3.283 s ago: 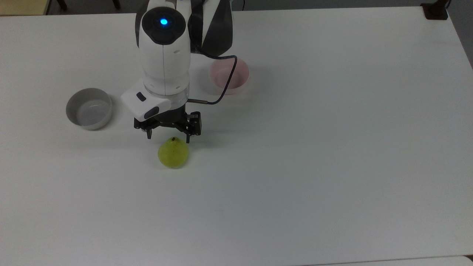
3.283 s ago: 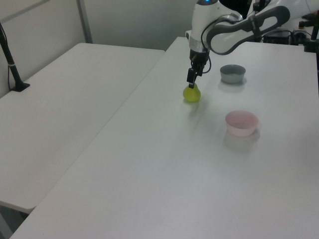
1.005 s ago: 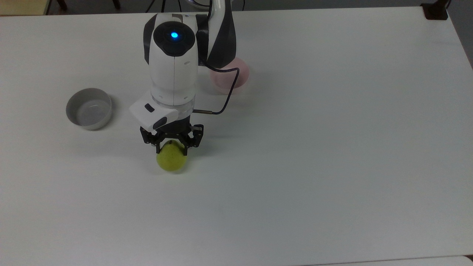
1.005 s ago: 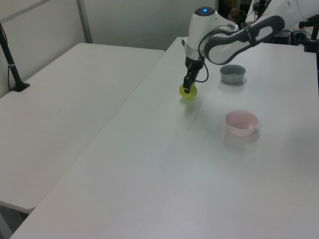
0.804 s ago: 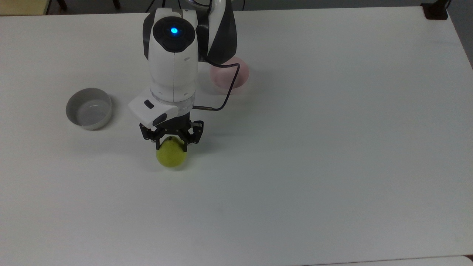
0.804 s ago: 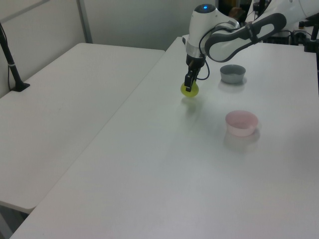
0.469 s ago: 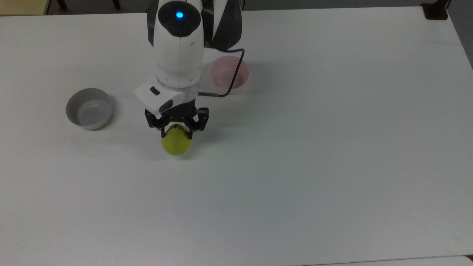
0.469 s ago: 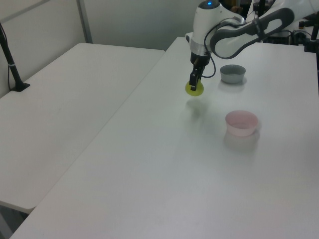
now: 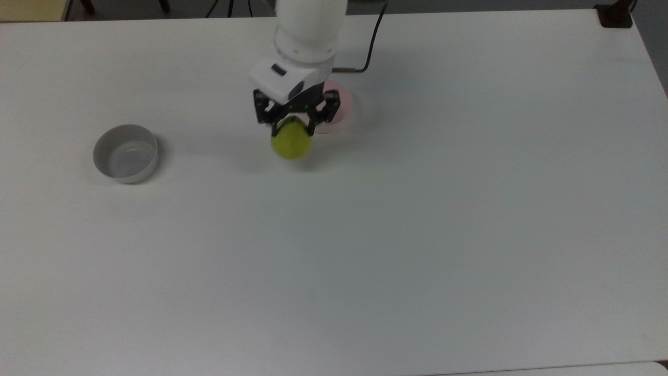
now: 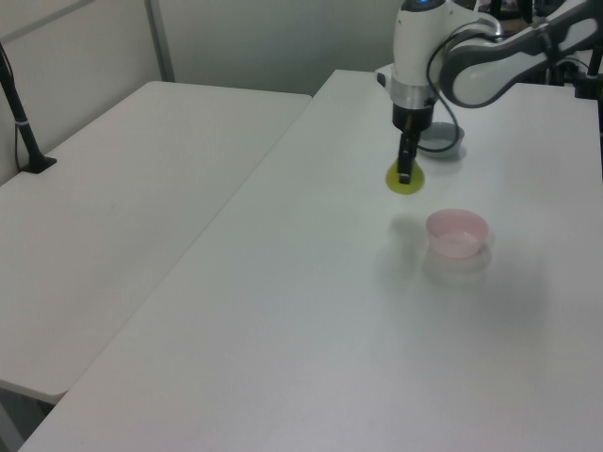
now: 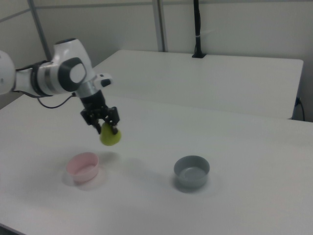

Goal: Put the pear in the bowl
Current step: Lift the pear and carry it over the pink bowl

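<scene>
**Pear held above the tabletop, short of the bowl**

The gripper [image 9: 291,125] is clamped on the pear [image 9: 290,142] near its top. The right view shows the pear [image 11: 110,136] hanging clear above the tabletop [image 11: 244,161], up and to the right view's right of the pink bowl [image 11: 83,166]. In the top view the gripper overlaps that bowl [image 9: 342,107]. The grey bowl [image 9: 125,153] sits well apart.
</scene>
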`<state>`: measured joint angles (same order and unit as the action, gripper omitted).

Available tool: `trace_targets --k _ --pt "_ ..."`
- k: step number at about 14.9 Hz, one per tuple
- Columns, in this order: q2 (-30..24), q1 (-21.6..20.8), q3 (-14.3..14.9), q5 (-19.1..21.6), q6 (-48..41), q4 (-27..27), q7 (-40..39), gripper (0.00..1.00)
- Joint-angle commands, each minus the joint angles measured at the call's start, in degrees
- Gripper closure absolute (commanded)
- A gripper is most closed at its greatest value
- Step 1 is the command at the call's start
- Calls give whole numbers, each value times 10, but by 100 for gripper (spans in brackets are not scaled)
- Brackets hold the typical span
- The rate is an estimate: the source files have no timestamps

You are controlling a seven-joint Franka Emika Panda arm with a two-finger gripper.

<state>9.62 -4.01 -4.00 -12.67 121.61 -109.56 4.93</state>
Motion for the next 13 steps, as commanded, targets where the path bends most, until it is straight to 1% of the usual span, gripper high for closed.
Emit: trace_targets --k 1,5,7,13 --pt "-78 -44 3 -8 -26 -87 -6 61" --pt "-121 -78 4 -8 -28 -143 -6 61" --pt "-118 -89 4 -8 -26 -151 -6 61" --pt "-104 -89 4 -9 -20 -161 -6 60"
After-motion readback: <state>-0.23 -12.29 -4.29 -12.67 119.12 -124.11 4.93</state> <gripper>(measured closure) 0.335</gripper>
